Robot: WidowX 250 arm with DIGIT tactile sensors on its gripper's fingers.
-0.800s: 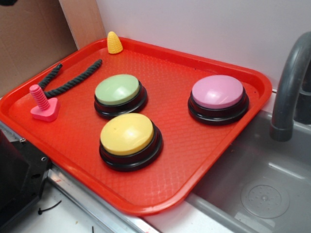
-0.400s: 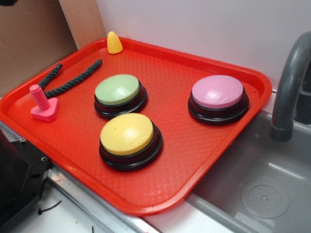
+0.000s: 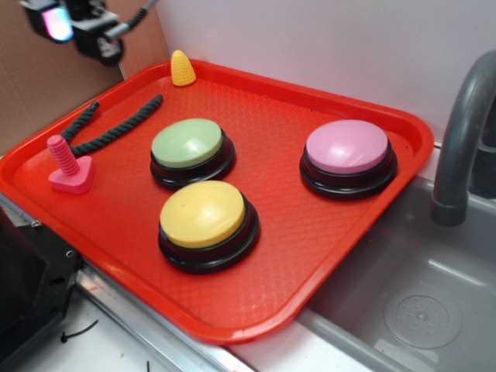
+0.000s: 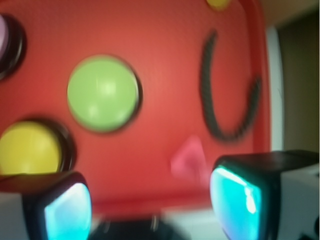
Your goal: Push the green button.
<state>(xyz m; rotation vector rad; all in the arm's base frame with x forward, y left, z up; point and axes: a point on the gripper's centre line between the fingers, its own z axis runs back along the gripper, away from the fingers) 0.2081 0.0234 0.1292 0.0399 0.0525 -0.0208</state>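
The red tray (image 3: pixel 341 225) holds the green button (image 3: pixel 187 143), two other buttons and a rope (image 3: pixel 116 132). The claw (image 3: pixel 77 23), seemingly open, hovers upper left, apart from the green button.

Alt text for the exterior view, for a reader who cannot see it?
A green button, a yellow button and a pink button sit on a red tray beside a sink. The gripper hangs above the tray's far left corner, touching nothing.

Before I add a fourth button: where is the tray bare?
Barest: the near-right corner of the red tray, between the yellow button and pink button. Crowded: green button, black rope and pink bolt on the left.
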